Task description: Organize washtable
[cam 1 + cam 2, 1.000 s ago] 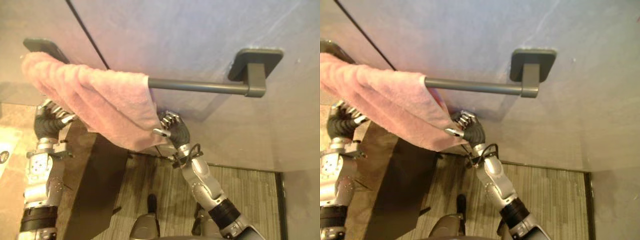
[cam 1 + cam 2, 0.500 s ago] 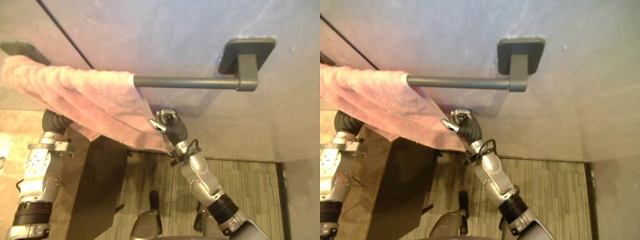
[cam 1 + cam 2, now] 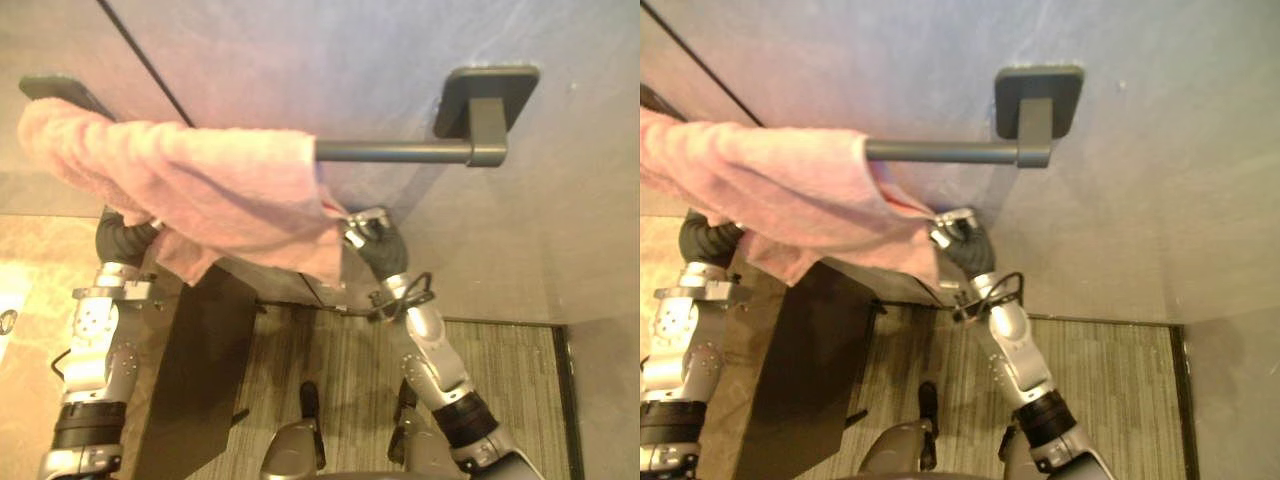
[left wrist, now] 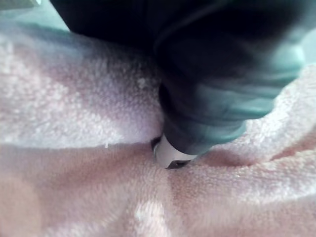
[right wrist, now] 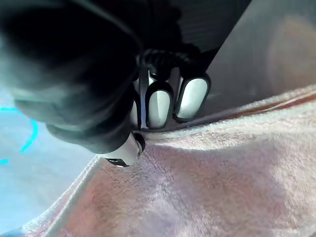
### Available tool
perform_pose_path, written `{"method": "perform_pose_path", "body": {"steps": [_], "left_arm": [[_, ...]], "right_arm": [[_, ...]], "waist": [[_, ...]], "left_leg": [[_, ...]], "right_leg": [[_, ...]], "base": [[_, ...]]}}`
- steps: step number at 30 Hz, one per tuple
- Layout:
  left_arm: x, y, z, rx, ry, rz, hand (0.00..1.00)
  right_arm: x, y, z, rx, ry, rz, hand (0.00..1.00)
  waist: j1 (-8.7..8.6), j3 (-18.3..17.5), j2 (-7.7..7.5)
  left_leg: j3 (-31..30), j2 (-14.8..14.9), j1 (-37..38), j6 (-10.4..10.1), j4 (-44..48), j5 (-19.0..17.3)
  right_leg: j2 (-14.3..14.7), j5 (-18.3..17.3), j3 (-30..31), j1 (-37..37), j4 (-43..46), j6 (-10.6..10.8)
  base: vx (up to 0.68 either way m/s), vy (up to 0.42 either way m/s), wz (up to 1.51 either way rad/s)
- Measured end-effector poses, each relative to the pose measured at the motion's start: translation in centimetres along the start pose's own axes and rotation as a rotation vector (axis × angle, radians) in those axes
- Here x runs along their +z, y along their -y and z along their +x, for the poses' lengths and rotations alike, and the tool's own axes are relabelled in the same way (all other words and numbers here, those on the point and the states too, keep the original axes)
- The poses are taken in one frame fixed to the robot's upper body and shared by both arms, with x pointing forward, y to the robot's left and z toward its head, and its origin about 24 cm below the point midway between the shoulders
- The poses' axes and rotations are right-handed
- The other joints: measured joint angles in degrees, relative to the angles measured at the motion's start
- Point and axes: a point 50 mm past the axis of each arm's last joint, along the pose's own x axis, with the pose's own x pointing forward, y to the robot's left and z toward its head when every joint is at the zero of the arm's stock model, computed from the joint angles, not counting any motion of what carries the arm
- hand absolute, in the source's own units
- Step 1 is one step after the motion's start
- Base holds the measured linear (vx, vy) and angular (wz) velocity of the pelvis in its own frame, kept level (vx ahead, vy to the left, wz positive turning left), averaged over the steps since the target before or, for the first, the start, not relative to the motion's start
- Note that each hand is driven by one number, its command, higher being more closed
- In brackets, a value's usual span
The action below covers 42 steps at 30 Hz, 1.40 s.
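A pink towel (image 3: pixel 200 180) hangs over a grey towel bar (image 3: pixel 390 151) on the wall, covering the bar's left half. My right hand (image 3: pixel 368 235) is at the towel's right edge, above the lower corner, below the bar. In the right wrist view its curled fingers (image 5: pixel 159 101) and thumb pinch the towel's hem (image 5: pixel 197 187). My left arm reaches up behind the towel's left part, where the cloth covers the hand. In the left wrist view my left hand (image 4: pixel 212 98) has its thumb dug into a fold of the towel (image 4: pixel 74 118).
The bar ends in a square grey bracket (image 3: pixel 485 100) at the right. A dark cabinet panel (image 3: pixel 195 370) stands below the towel, with a beige marble counter (image 3: pixel 30 300) to its left. Striped flooring (image 3: pixel 500 370) runs along the wall's foot.
Both hands have closed on the towel. The right hand has carried the towel's edge to the right, so the towel now covers more of the bar. The camera has also shifted.
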Motion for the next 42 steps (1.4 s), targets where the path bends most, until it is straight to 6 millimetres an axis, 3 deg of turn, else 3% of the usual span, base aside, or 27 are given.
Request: {"method": "perform_pose_path", "body": {"steps": [2, 6, 12, 19, 35, 36, 38, 39, 42], "left_arm": [[0.5, 1.3, -0.6, -0.024, 0.046, -0.027, 1.0], [1.1, 4.0, -1.4, -0.112, 0.107, -0.061, 1.0], [1.2, 4.9, -1.5, -0.128, 0.141, -0.091, 1.0], [1.0, 5.3, -1.7, -0.142, 0.138, -0.069, 1.0], [-2.4, 5.8, -3.1, -0.028, 0.014, -0.02, 1.0], [-2.9, 5.7, -3.3, -0.007, -0.006, -0.018, 1.0], [-3.2, 5.5, -3.7, 0.029, -0.018, -0.021, 1.0], [-3.4, 4.5, -4.3, 0.103, -0.031, -0.012, 0.0], [-3.5, 1.9, -5.8, 0.268, -0.052, 0.031, 0.0]], "right_arm": [[1.7, 2.7, -0.8, -0.108, 0.057, -0.053, 1.0], [3.8, 5.2, -0.9, -0.194, 0.136, -0.118, 1.0], [5.2, 5.4, -1.3, -0.204, 0.192, -0.149, 1.0], [5.1, 5.7, -1.8, -0.235, 0.193, -0.139, 1.0], [3.5, 5.6, -3.1, -0.257, 0.133, -0.102, 1.0], [3.1, 5.6, -3.3, -0.256, 0.114, -0.095, 0.0], [2.6, 5.7, -3.8, -0.282, 0.095, -0.078, 0.0], [2.2, 6.4, -4.6, -0.338, 0.079, -0.056, 0.0], [0.8, 8.1, -7.5, -0.469, -0.01, -0.043, 0.0]], "waist": [[-0.58, 0.0, -0.16], [-2.83, 0.0, -0.41], [-3.34, 0.0, -0.44], [-3.16, 0.0, -0.55], [-3.08, -0.1, -0.67], [-3.08, -0.1, -0.79], [-3.08, -0.3, -1.08], [-3.09, -0.5, -1.48], [-3.08, -0.8, -1.9]], "left_leg": [[0.4, -0.3, 0.5, 0.0, -0.9, 0.5], [1.5, -0.4, 0.6, 0.1, -1.9, 1.1], [3.2, 0.5, 1.6, -0.4, -2.8, 1.4], [3.7, 0.1, 1.9, -0.4, -3.0, 1.4], [4.5, 0.3, 4.4, -0.4, -3.9, 1.4], [4.6, 0.3, 4.7, -0.4, -4.1, 1.4], [4.6, 0.3, 5.3, -0.4, -4.9, 1.4], [4.7, 0.3, 5.4, -0.4, -4.9, 1.4], [5.0, 0.4, 5.6, -0.4, -4.9, 1.3]], "right_leg": [[0.0, 0.5, 0.6, 0.0, -0.7, 0.2], [0.2, 1.3, 1.6, -0.2, -2.2, 0.6], [1.3, 1.9, 3.5, -1.0, -2.2, -0.1], [1.0, 2.0, 3.7, -0.8, -2.2, 0.1], [1.4, 1.8, 4.2, 1.0, -2.2, 0.4], [1.4, 1.7, 4.2, 1.6, -2.2, 0.6], [1.4, 1.4, 4.2, 1.9, -2.2, 0.9], [1.4, 1.4, 4.2, 1.9, -2.2, 0.9], [1.4, 1.2, 4.3, 2.0, -2.2, 1.1]], "base": [[-0.07, 0.009, -0.1], [-0.07, 0.008, -0.13], [0.0, 0.014, -0.2], [-0.01, 0.041, 0.0], [-0.02, 0.033, -0.02], [-0.04, 0.046, 0.01], [-0.04, 0.05, 0.0], [-0.02, 0.047, -0.03], [0.0, 0.046, -0.04]]}}
